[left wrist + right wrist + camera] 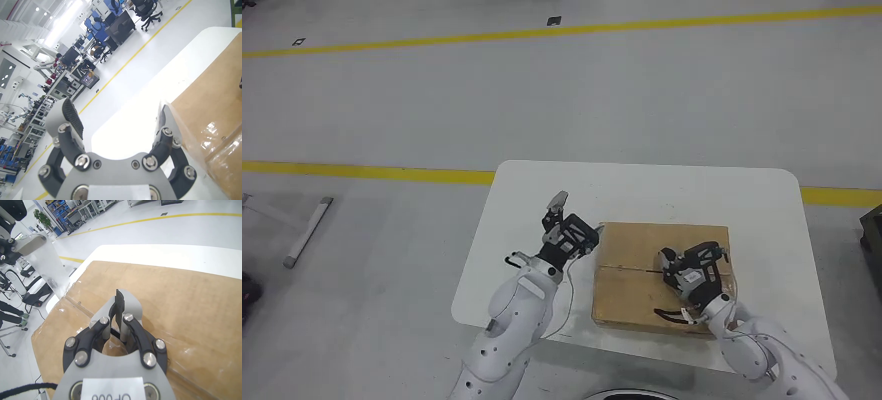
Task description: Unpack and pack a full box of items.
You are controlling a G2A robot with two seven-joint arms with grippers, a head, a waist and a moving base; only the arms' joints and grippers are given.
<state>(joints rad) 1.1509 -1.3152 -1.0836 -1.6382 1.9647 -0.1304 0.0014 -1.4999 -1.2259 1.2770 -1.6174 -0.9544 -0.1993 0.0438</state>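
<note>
The cardboard box (634, 295) sits on the near half of the white table (642, 190), right of centre. Its top flaps are shut and a strip of clear tape (627, 267) runs along the centre seam from left to right, so whatever is inside is hidden.

The left gripper (577, 220) is at the box's left edge, near the far corner, with its fingers spread wide apart and nothing between them. The right gripper (672, 264) is over the middle of the box top, above the seam, with its fingers pressed together on nothing. Whether its tips touch the cardboard I cannot tell.

The top view gives the whole layout: the box lies square on the table, with one arm at its left side and the other over its lid.

The left wrist view adds that the tape's left end is peeled loose and stretches from the left edge of the box (208, 85) up to the left gripper, glossy and wrinkled. One finger of the left gripper (115, 109) is raised just off that edge with the loose tape stuck to it, the other out over the bare table (151, 91).

The right wrist view shows the closed right gripper (118, 303) pointing along the lid of the box (179, 291), the taped seam (83, 311) passing beneath it, and the left gripper's finger (54, 275) up off the box beyond its left edge, with the loose tape stretched from it to the seam's end.
</note>
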